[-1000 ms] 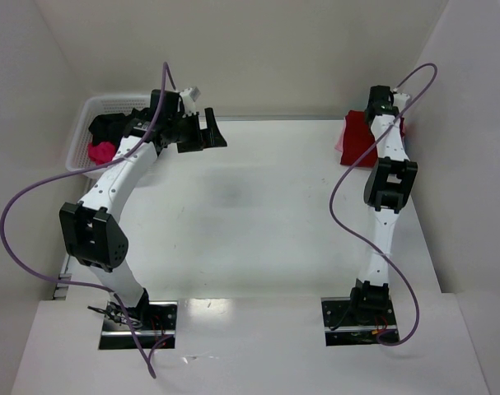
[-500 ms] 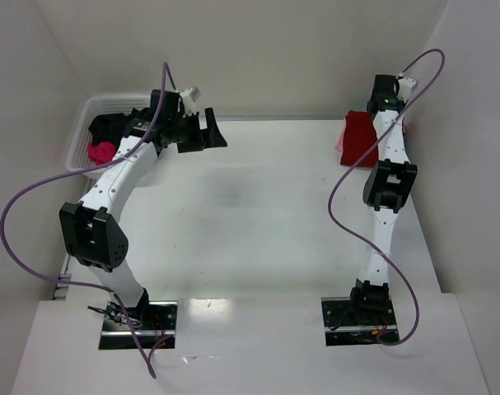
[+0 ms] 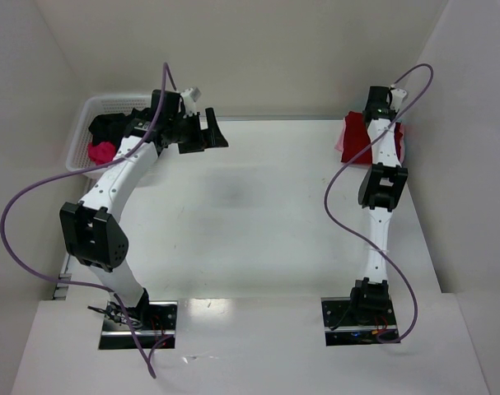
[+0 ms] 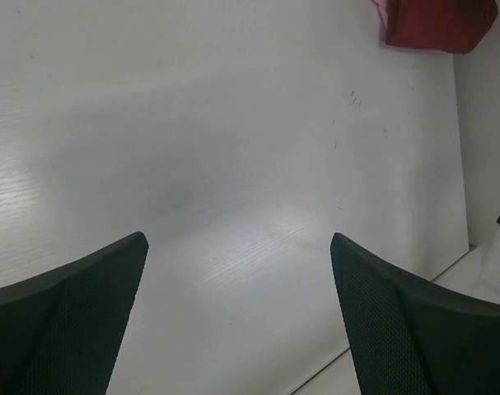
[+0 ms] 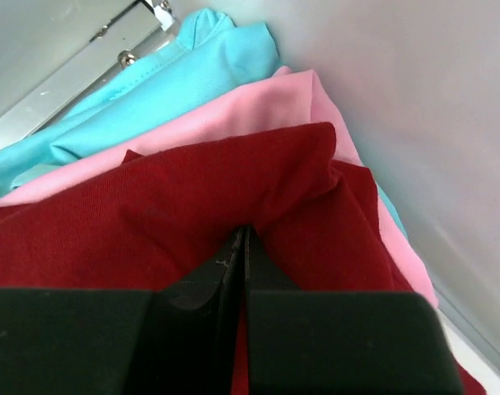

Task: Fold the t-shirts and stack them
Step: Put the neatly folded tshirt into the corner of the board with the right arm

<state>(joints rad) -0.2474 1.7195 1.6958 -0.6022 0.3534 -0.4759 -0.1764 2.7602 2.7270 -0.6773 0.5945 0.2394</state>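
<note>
My right tool [image 5: 243, 237] is clenched on a fold of the dark red t-shirt [image 5: 109, 222], which tops the pink t-shirt [image 5: 233, 111] and turquoise t-shirt [image 5: 175, 78] at the tabletop's [image 3: 258, 206] far right corner, while my left tool [image 4: 237, 240] hangs released.

From above, the right arm [image 3: 382, 185] hides much of the dark red t-shirt [image 3: 357, 141].

**Layout.** The bench [image 3: 258, 214] carries a basket [image 3: 101, 100] at its far left, with loose shirts [image 3: 102, 151] in it. A stack of folded shirts [image 3: 355, 141] sits at the bench's far right corner, beside the right wall [image 3: 472, 164]. In the stack, the top shirt [image 5: 151, 222] lies on a second shirt [image 5: 258, 107], which lies on a third shirt [image 5: 175, 74]. The left arm [image 3: 122, 173] ends just right of the basket. The right arm's jaws touch the top shirt.
</note>
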